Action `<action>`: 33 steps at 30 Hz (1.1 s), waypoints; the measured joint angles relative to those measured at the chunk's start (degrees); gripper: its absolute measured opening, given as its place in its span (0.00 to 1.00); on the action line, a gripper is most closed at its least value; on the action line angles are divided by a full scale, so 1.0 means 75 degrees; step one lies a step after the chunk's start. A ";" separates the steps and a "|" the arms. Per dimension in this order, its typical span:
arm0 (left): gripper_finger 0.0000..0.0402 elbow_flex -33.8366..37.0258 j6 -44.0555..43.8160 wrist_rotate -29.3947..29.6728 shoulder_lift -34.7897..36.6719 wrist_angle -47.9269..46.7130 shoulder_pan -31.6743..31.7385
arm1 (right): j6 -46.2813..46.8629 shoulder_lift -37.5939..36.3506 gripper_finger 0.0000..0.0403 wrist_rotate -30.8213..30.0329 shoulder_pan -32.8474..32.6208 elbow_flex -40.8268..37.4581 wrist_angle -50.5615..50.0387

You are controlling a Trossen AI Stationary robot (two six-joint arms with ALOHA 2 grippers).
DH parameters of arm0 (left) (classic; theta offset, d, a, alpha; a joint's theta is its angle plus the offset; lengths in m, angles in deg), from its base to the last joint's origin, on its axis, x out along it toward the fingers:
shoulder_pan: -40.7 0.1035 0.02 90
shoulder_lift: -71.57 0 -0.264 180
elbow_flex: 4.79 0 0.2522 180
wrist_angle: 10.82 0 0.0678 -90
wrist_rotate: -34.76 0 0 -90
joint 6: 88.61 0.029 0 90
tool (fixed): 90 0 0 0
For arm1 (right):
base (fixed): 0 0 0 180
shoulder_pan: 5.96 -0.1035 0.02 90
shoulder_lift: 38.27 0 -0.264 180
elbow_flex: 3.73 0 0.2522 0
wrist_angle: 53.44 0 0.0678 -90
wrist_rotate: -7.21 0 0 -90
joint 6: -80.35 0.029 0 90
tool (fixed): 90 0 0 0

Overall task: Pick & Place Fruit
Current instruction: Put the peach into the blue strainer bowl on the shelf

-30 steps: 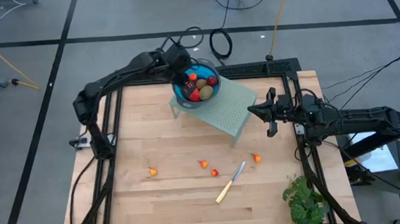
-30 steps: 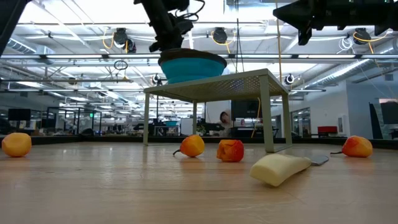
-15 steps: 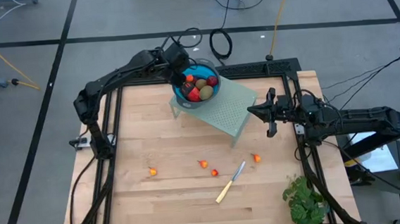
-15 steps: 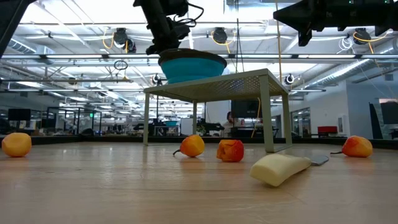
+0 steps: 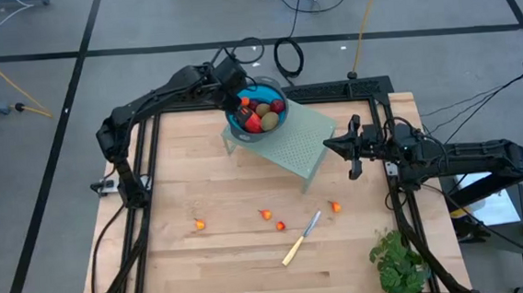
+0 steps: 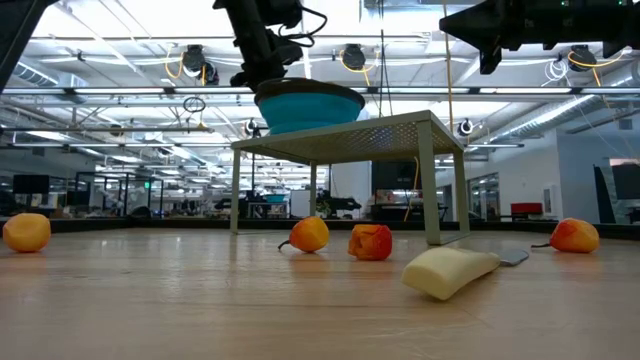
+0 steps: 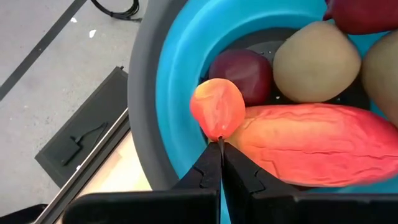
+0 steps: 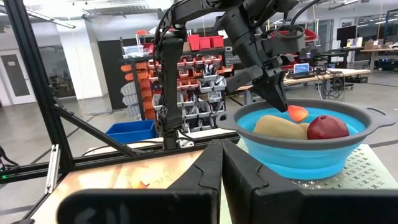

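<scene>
Since the earlier frame I saw almost no movement; only the left gripper [image 5: 241, 100] had shifted slightly over the blue bowl [image 5: 242, 126]. It was closed on the stem of a small orange fruit [image 7: 217, 109], held just above the other fruit [image 5: 265, 114] in the bowl, on the green stand [image 5: 303, 144] at the far side. The right gripper [image 5: 355, 147] was closed and empty, to the right of the stand. Four small fruits [image 5: 266, 214] lay near on the table [image 5: 191, 188], beside the knife [image 5: 301, 238].
</scene>
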 joint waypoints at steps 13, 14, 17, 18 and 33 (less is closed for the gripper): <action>0.00 0.0003 0.0201 0.0003 0.0000 0.0023 0.0006 | 0.0000 0.0000 0.00 0.0000 0.0000 0.0003 0.0002; 0.00 0.0003 0.0201 0.0003 0.0000 0.0025 0.0006 | 0.0000 0.0000 0.00 0.0000 0.0001 0.0003 0.0002; 0.01 0.0003 0.0197 0.0003 0.0000 0.0031 0.0006 | 0.0000 0.0000 0.00 0.0000 0.0000 0.0003 0.0003; 0.01 0.0003 0.0191 0.0003 0.0000 0.0053 0.0006 | 0.0000 0.0000 0.00 0.0000 0.0000 0.0006 0.0001; 0.14 0.0006 -0.0137 0.0006 0.0000 0.0343 -0.0003 | 0.0003 0.0000 0.00 0.0000 0.0001 0.0009 0.0000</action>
